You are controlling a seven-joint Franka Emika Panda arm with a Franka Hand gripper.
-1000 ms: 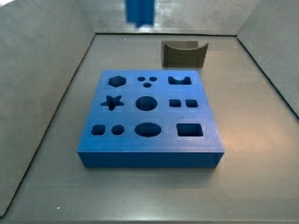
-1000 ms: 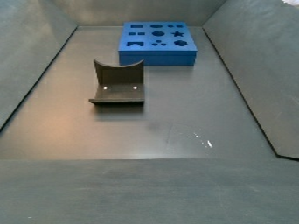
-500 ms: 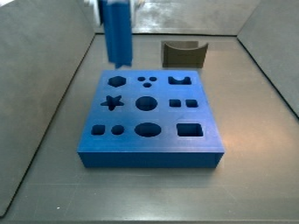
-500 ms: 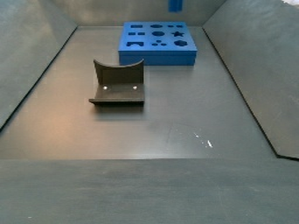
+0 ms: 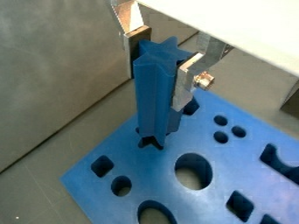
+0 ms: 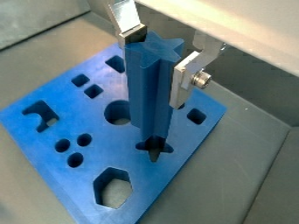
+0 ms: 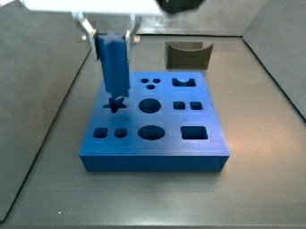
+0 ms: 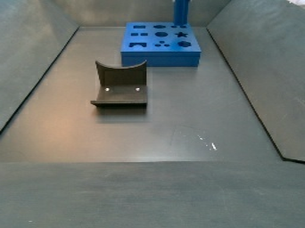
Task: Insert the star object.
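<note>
The star object (image 7: 113,67), a tall slim blue peg with star-profiled sides, stands upright in my gripper (image 7: 110,40). The gripper is shut on its upper end. The peg's lower tip is just above the star-shaped hole (image 7: 114,104) on the left side of the wide blue block (image 7: 149,152). Both wrist views show the peg (image 5: 156,96) (image 6: 149,96) between the silver fingers (image 5: 184,83) (image 6: 184,74), with its tip just above the star hole (image 6: 152,147). In a side view only the peg (image 8: 181,12) shows above the block (image 8: 161,55).
A dark grey curved piece (image 7: 188,54) stands behind the block, and shows mid-floor in a side view (image 8: 120,85). The block has several other shaped holes. Grey walls slope up around the floor on all sides.
The gripper has come down with the peg from above the back of the bin to the block's left side. The peg's tip is now just above the star hole.
</note>
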